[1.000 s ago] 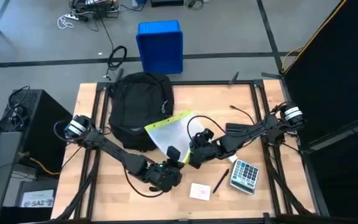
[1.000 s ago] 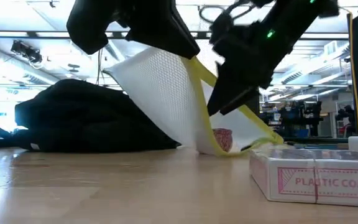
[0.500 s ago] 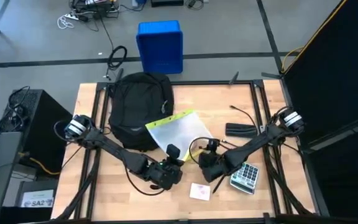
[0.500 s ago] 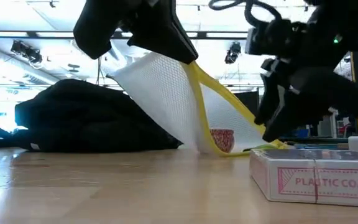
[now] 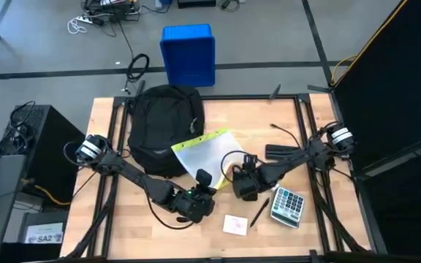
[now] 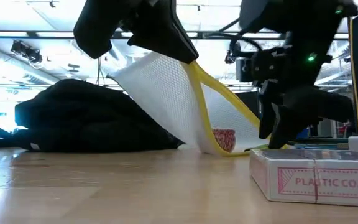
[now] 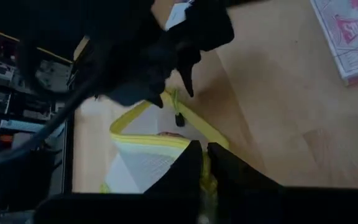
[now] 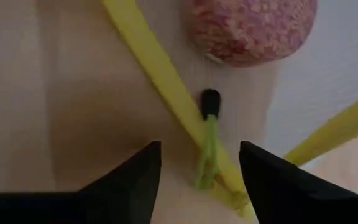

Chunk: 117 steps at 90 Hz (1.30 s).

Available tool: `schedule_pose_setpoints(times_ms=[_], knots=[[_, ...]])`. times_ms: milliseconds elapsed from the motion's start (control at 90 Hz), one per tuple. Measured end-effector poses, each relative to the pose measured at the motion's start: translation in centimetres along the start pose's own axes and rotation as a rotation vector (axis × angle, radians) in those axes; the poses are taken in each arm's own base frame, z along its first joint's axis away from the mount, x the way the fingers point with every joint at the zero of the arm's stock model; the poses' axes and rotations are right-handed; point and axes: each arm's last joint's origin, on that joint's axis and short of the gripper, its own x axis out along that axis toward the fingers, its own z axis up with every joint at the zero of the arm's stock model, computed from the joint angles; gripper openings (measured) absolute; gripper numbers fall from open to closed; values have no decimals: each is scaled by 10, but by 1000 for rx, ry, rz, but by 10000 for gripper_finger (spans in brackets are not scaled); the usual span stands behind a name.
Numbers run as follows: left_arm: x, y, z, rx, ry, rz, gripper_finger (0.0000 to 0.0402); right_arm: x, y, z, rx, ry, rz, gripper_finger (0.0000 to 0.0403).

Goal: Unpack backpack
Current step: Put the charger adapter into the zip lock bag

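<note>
Worktop (image 5: 283,117): backpack (image 5: 163,128) at far left corner. Left end effector (image 5: 202,191) clamps pouch (image 5: 207,157) edge, lifted. Right end effector (image 8: 197,180) open over zipper pull (image 8: 209,104). Cards (image 5: 234,225), calculator (image 5: 287,206) out; pouch open.

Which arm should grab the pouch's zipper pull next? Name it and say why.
Right. The right hand is open, its fingers either side of the zipper pull, while the left hand is shut on the mesh pouch, holding it up.

Lighting: even overhead illumination on the pale wooden table (image 5: 269,120); bright ceiling strip lights backlight the low view, silhouetting both arms. Left wrist view dim, foreground dark. Right wrist view close and soft-focused.
</note>
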Motion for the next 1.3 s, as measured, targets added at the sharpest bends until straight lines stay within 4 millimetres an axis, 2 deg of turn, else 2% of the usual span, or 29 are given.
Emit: schedule_pose_setpoints(times_ms=[144, 267, 456, 556, 622, 767, 1056, 1300], knots=[[0, 0, 0, 0, 0, 0, 0, 7, -15, 3, 30, 35, 32, 205], [0, 0, 0, 0, 0, 0, 0, 16, -27, 3, 77, 73, 85, 185], [0, 0, 0, 4, 3, -1, 0, 28, -35, -8, 90, 104, 126, 101], [0, 0, -1, 6, 6, -2, 0, 27, -34, -8, 79, 109, 127, 29], [0, 0, -1, 7, 7, -2, 0, 25, -31, -7, 70, 107, 120, 10], [0, 0, -2, 8, 21, 27, 0, 15, -22, -5, 52, 116, 75, 2], [1, 1, -8, 3, 83, 56, 0, -20, 0, 1, 23, 117, -6, 0], [-6, 12, -11, -14, 109, 95, 0, -50, 4, 15, 0, 90, -49, 0]])
